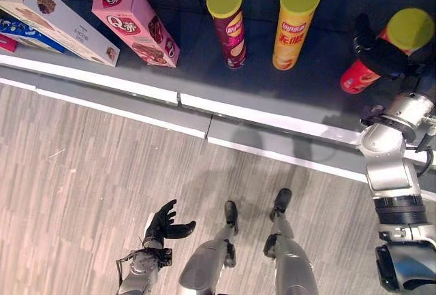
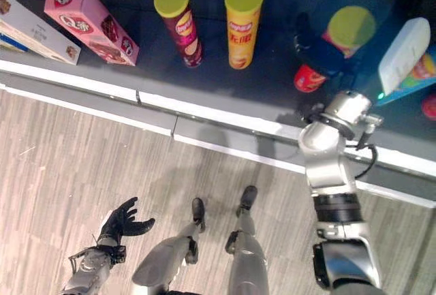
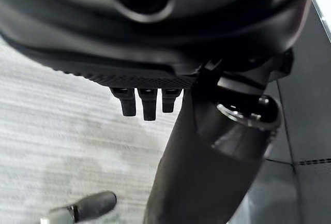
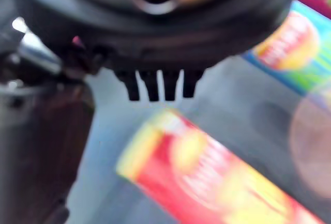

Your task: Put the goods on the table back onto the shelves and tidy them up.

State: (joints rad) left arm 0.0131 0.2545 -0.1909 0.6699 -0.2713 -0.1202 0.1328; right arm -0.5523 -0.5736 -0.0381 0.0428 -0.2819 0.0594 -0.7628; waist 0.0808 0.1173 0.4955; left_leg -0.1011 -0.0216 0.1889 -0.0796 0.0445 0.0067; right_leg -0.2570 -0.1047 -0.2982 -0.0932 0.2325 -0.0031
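Red with a yellow-green lid, the red crisp can (image 1: 392,46) is the thing being handled: it stands on the dark shelf (image 1: 225,84) in a row that goes on to its right, with the right robot hand (image 1: 378,53) open beside its body. From the eye views the dark fingers cross the tube's middle, but I judge it an open hand letting go of the can. The right wrist view has the can lying past straight-looking fingertips, so the hold has loosened.

A hold at mid-body makes sense for setting a tall tube down upright without tipping it. The can's long axis runs bottom to lid, with the lid towards the camera, much like the maroon crisp can (image 1: 228,26) and the yellow crisp can (image 1: 294,22) to its left. Those two stand apart from each other, so the red one seems meant to carry on the same line. It looks parallel to them, though the robot hand hides its middle.

Further left stand a pink biscuit box (image 1: 136,26) and a white box (image 1: 58,19), both upright on the shelf. In the right eye view a blue-green packet (image 2: 409,77) sits just beyond the red can.

The left robot hand (image 1: 165,223) hangs low over the wooden floor (image 1: 82,172), fingers loosely spread and holding nothing.
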